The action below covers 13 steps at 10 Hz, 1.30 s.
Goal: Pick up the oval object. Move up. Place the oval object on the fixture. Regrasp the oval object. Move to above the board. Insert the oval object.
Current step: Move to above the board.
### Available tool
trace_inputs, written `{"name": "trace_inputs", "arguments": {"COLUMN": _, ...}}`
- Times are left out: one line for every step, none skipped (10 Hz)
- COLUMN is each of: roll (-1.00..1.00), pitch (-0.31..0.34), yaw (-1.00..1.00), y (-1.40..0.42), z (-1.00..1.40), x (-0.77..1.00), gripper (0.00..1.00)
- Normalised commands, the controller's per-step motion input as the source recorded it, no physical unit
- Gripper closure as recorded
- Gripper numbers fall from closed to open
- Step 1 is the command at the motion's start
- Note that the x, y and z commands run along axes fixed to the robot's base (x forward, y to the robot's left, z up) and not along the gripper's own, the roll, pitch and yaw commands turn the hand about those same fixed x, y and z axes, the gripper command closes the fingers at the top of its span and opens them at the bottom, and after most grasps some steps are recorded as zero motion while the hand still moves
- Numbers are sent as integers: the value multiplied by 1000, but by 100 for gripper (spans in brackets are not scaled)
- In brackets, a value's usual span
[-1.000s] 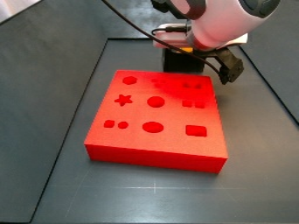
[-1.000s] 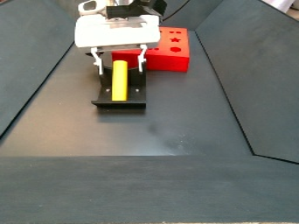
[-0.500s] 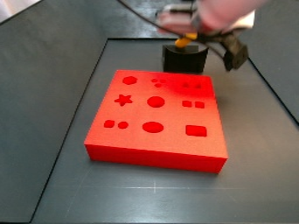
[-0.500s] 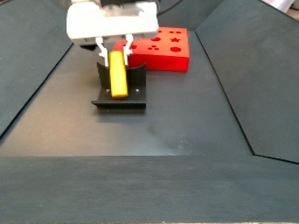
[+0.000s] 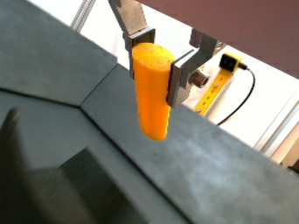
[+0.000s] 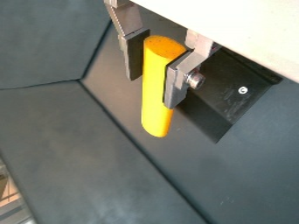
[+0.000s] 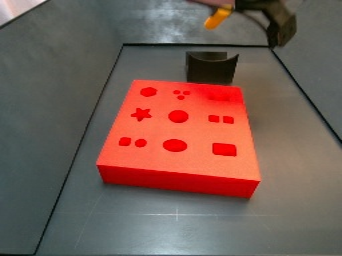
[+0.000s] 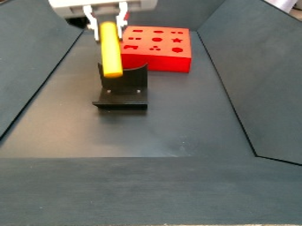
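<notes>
The oval object is a yellow-orange peg (image 8: 109,48), held at a slant and lifted clear above the fixture (image 8: 122,90). My gripper (image 8: 105,18) is shut on its upper end at the top edge of that side view. In both wrist views the silver fingers (image 5: 184,74) clamp the peg (image 5: 152,87) from both sides, and most of the peg (image 6: 159,92) hangs below the gripper (image 6: 156,66). In a side view the gripper (image 7: 251,14) is at the top edge above the empty fixture (image 7: 211,66), with only an orange tip (image 7: 214,18) showing. The red board (image 7: 178,135) lies in front.
The board (image 8: 160,46) sits just behind and to the right of the fixture. Sloped dark walls (image 8: 35,79) bound the floor on both sides. A black cable (image 5: 222,79) shows beyond the wall in a wrist view.
The gripper has closed on the peg and risen straight up, lifting it out of the fixture's notch; the fixture is now empty.
</notes>
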Motion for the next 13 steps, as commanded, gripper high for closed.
{"name": "trace_inputs", "arguments": {"roll": -32, "pitch": 67, "yaw": 105, "y": 156, "z": 1000, "x": 94, "gripper": 100}}
{"name": "trace_inputs", "arguments": {"roll": -32, "pitch": 68, "yaw": 94, "y": 146, "z": 1000, "x": 93, "gripper": 100}}
{"name": "trace_inputs", "arguments": {"roll": -30, "pitch": 67, "yaw": 84, "y": 137, "z": 1000, "x": 93, "gripper": 100}}
{"name": "trace_inputs", "arguments": {"roll": -33, "pitch": 65, "yaw": 78, "y": 127, "z": 1000, "x": 88, "gripper": 100}}
{"name": "trace_inputs", "arguments": {"roll": -38, "pitch": 62, "yaw": 74, "y": 121, "z": 1000, "x": 88, "gripper": 100}}
{"name": "trace_inputs", "arguments": {"roll": -44, "pitch": 71, "yaw": 68, "y": 107, "z": 1000, "x": 82, "gripper": 100}}
{"name": "trace_inputs", "arguments": {"roll": -50, "pitch": 75, "yaw": 65, "y": 93, "z": 1000, "x": 83, "gripper": 100}}
{"name": "trace_inputs", "arguments": {"roll": -50, "pitch": 84, "yaw": 62, "y": 80, "z": 1000, "x": 80, "gripper": 100}}
{"name": "trace_inputs", "arguments": {"roll": -50, "pitch": 90, "yaw": 64, "y": 63, "z": 1000, "x": 79, "gripper": 100}}
{"name": "trace_inputs", "arguments": {"roll": -53, "pitch": 101, "yaw": 67, "y": 37, "z": 835, "x": 61, "gripper": 100}}
{"name": "trace_inputs", "arguments": {"roll": -55, "pitch": 103, "yaw": 70, "y": 24, "z": 721, "x": 55, "gripper": 100}}
{"name": "trace_inputs", "arguments": {"roll": -58, "pitch": 106, "yaw": 76, "y": 4, "z": 495, "x": 34, "gripper": 100}}
{"name": "trace_inputs", "arguments": {"roll": -59, "pitch": 103, "yaw": 83, "y": -5, "z": 326, "x": 31, "gripper": 100}}
